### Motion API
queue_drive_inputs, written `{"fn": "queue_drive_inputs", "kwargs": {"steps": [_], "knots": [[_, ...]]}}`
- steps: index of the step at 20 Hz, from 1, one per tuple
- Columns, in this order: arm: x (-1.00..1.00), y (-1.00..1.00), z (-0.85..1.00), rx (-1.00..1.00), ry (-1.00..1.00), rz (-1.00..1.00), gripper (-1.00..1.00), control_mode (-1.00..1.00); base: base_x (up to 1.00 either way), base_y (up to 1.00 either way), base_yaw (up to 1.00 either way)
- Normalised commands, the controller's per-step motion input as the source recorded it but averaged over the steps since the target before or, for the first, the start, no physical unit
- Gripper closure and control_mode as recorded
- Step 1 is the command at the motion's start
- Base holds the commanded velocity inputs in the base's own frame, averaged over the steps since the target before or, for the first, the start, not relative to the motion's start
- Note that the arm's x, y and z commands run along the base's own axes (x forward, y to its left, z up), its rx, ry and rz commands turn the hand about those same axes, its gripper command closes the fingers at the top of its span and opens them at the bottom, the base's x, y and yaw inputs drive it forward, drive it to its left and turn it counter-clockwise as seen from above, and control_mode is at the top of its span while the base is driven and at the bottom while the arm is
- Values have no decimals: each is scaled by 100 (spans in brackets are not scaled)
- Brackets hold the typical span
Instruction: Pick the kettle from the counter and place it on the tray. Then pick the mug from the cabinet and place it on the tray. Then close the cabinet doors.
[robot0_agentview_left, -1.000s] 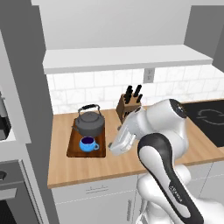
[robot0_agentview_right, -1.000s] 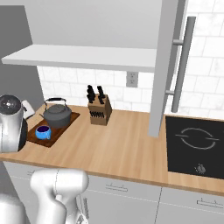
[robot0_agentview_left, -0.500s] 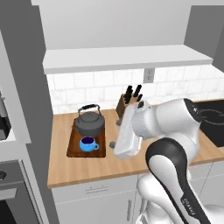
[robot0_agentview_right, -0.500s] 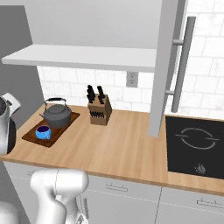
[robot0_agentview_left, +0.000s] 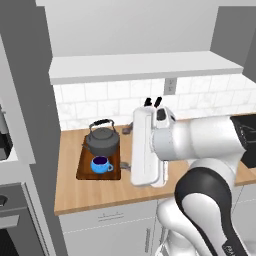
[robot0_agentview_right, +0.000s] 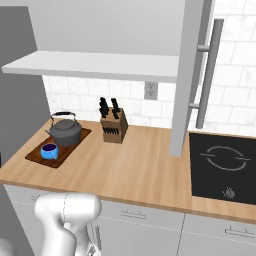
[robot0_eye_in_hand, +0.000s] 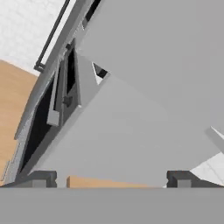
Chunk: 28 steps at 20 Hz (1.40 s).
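Observation:
The dark grey kettle (robot0_agentview_left: 102, 141) (robot0_agentview_right: 65, 133) and the small blue mug (robot0_agentview_left: 101, 164) (robot0_agentview_right: 49, 151) both stand on the dark brown tray (robot0_agentview_left: 85, 169) (robot0_agentview_right: 35, 158) at the left end of the wooden counter (robot0_agentview_left: 95, 192) (robot0_agentview_right: 135, 170). My gripper (robot0_agentview_left: 125, 148) (robot0_eye_in_hand: 111, 177) hangs just right of the tray, open, with nothing between its fingers. Both cabinet doors stand open: the left one (robot0_agentview_left: 22, 85) and the right one (robot0_agentview_right: 192, 75) with its silver bar handle (robot0_agentview_right: 210, 75). The cabinet's white shelf (robot0_agentview_left: 135, 67) (robot0_agentview_right: 95, 65) is bare.
A wooden knife block (robot0_agentview_right: 113, 129) stands against the tiled wall, right of the tray. A black cooktop (robot0_agentview_right: 225, 167) lies at the counter's right end. In the hand view, grey cabinet panels and a bar handle (robot0_eye_in_hand: 52, 37) loom close.
My arm has swung up and the hand has turned upright beside the tray. Its elbow has left the right base view's left edge. Kettle, mug and doors have not moved.

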Motion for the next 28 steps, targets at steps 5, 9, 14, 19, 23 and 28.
{"fn": "queue_drive_inputs", "kwargs": {"steps": [5, 9, 14, 19, 23, 28], "knots": [[-37, 42, 42, -8, -6, 17, -100, -100, 0, 0, 0], [-37, 44, 43, -12, -7, 13, -100, -100, 0, 0, 0], [-37, 47, 40, -13, -17, 9, -100, -100, 0, 0, 0], [-53, 30, 37, -8, -19, 1, -100, -100, 0, 0, 0], [-64, 30, 33, -9, -24, 0, -100, -100, 0, 0, 0], [-40, 47, 27, -9, -12, 0, -100, -100, 0, 0, 0]]}}
